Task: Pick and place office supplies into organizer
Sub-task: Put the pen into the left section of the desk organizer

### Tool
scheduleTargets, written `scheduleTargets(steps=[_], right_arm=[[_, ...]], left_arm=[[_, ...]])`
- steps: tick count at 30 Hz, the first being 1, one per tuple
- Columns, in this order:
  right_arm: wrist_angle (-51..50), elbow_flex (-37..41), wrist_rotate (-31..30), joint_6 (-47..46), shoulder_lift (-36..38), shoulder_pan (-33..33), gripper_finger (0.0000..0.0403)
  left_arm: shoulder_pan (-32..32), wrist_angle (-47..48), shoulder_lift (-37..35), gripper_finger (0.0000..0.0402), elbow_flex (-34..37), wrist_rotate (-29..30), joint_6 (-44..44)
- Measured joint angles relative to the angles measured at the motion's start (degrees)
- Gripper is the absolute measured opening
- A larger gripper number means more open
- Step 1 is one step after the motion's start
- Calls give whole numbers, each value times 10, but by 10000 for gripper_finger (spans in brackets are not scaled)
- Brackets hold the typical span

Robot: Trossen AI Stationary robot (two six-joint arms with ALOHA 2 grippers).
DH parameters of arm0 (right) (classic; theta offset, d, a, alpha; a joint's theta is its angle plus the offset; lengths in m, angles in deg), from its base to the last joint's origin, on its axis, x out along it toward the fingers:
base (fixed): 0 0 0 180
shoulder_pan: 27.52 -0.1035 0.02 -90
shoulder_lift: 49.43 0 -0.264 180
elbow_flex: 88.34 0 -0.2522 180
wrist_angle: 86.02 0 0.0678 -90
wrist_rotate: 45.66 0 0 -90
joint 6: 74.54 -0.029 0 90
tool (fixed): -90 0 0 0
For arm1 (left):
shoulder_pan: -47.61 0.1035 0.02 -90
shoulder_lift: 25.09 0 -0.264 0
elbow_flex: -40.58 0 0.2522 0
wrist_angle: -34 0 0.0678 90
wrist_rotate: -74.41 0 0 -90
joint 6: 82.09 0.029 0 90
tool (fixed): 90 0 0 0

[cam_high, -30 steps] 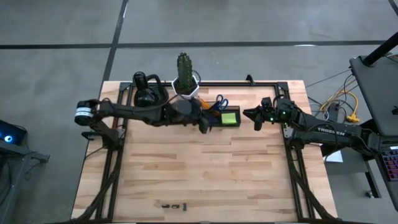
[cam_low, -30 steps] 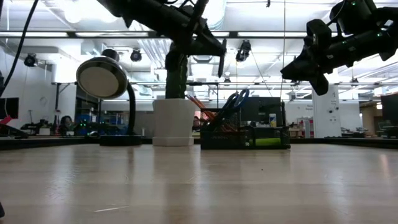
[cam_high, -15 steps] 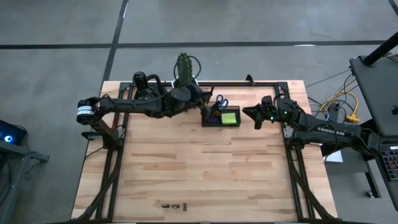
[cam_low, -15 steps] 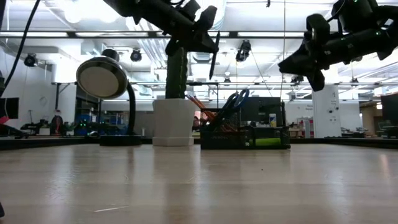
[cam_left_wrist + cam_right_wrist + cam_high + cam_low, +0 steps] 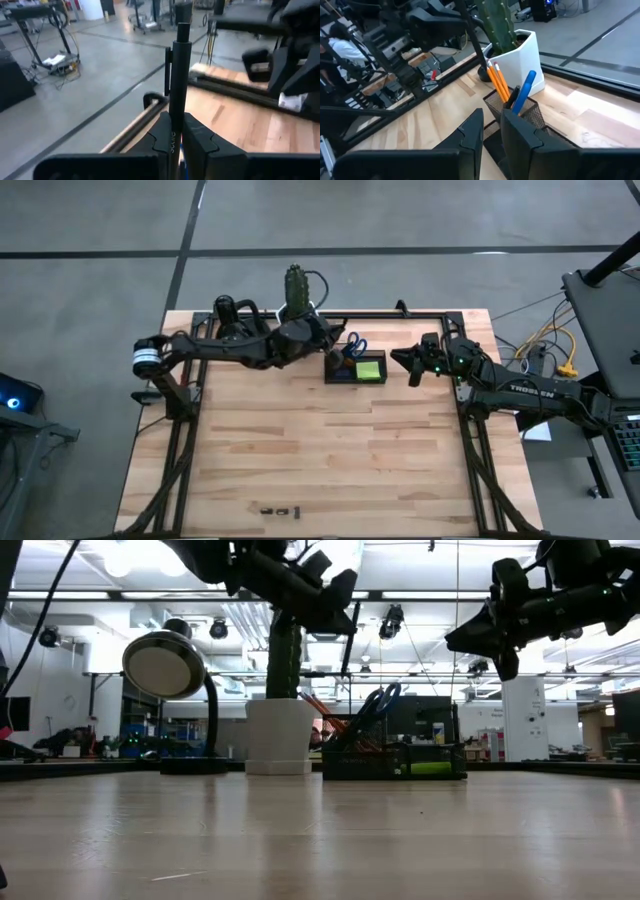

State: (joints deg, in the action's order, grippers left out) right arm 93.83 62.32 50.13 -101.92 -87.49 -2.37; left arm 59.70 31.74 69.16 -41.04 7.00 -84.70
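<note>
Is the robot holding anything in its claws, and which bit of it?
Yes. The left gripper pinches a dark pen nearer its upper end, clip end sticking up. The right gripper holds nothing.

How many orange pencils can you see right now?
2 orange pencils, both standing side by side in the organizer beside the blue-handled scissors; more may be hidden.

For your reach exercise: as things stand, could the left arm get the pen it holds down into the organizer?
Probably yes: the left gripper, shut on the dark pen, hangs just beside the organizer, with nothing visible between them.
</note>
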Motion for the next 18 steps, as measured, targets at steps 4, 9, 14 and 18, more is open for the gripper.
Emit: scheduleTargets(steps=[4, 9, 14, 18], right_arm=[[1, 0, 0, 8, 0, 0, 57], [3, 0, 0, 9, 0, 0, 57], [3, 0, 0, 10, 0, 0, 57], [3, 0, -1, 10, 0, 0, 57]], left_arm=[[0, 1, 10, 8, 0, -2, -1], [1, 3, 10, 8, 9, -5, -15], [3, 5, 13, 8, 16, -6, -44], [3, 7, 24, 8, 16, 3, -60]])
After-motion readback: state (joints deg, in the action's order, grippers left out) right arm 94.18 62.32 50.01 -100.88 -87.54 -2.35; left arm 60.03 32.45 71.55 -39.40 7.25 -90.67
